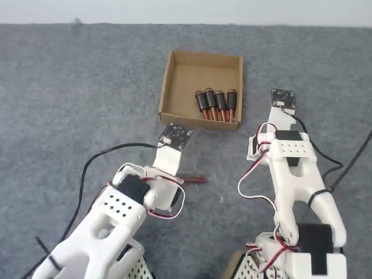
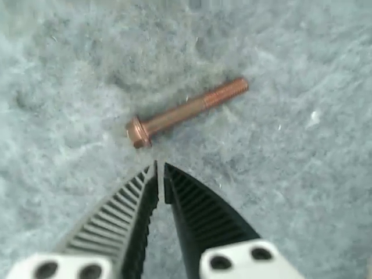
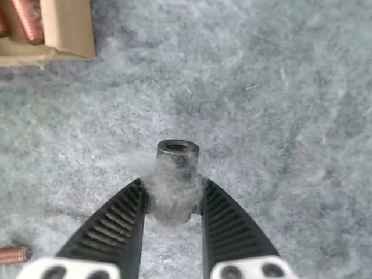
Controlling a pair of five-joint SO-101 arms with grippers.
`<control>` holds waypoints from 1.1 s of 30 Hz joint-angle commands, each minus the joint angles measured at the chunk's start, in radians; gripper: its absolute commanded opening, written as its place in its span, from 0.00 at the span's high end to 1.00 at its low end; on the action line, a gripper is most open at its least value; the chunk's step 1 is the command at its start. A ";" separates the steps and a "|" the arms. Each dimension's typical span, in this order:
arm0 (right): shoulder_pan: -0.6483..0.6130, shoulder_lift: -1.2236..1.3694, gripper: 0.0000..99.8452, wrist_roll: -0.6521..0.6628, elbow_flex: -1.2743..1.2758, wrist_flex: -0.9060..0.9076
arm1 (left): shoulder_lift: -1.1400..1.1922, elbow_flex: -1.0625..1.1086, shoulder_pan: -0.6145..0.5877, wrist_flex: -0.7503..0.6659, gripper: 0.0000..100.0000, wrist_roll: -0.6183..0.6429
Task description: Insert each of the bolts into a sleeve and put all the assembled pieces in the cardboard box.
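Grey carpet (image 2: 302,192), bolt (image 2: 186,112) lying just beyond closed left gripper (image 2: 160,168), right gripper (image 3: 172,186) clasping sleeve (image 3: 176,168).

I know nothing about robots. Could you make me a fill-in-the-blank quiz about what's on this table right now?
The cardboard box holds ____ assembled pieces. The right gripper is shut on a dark ____. The left gripper hangs shut near a loose copper-coloured ____ on the carpet.
Missing words: four; sleeve; bolt.
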 commanded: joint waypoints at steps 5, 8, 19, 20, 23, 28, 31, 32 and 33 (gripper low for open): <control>-0.013 -0.004 0.99 0.014 -0.005 -0.015 | -0.035 0.027 -0.002 -0.095 0.98 0.052; -0.013 -0.004 0.99 0.014 -0.005 -0.015 | -0.018 0.025 -0.002 -0.098 0.98 0.054; -0.012 -0.004 0.99 0.014 -0.005 -0.012 | 0.302 -0.101 -0.002 -0.160 0.96 0.074; -0.012 -0.004 0.99 0.014 -0.005 -0.012 | 0.310 -0.101 -0.002 -0.163 0.96 0.074; -0.012 -0.004 0.99 0.015 -0.005 -0.012 | 0.330 -0.104 -0.006 -0.167 0.96 0.074; -0.012 -0.004 0.99 0.015 -0.005 -0.012 | 0.417 -0.111 -0.009 -0.252 0.96 0.075; -0.013 -0.005 0.99 0.015 -0.005 -0.010 | 0.465 -0.156 -0.021 -0.256 0.96 0.075; -0.013 -0.005 0.99 0.015 -0.005 -0.010 | 0.477 -0.171 -0.037 -0.256 0.96 0.075; -0.013 -0.005 0.99 0.015 -0.005 -0.010 | 0.489 -0.189 -0.052 -0.258 0.96 0.075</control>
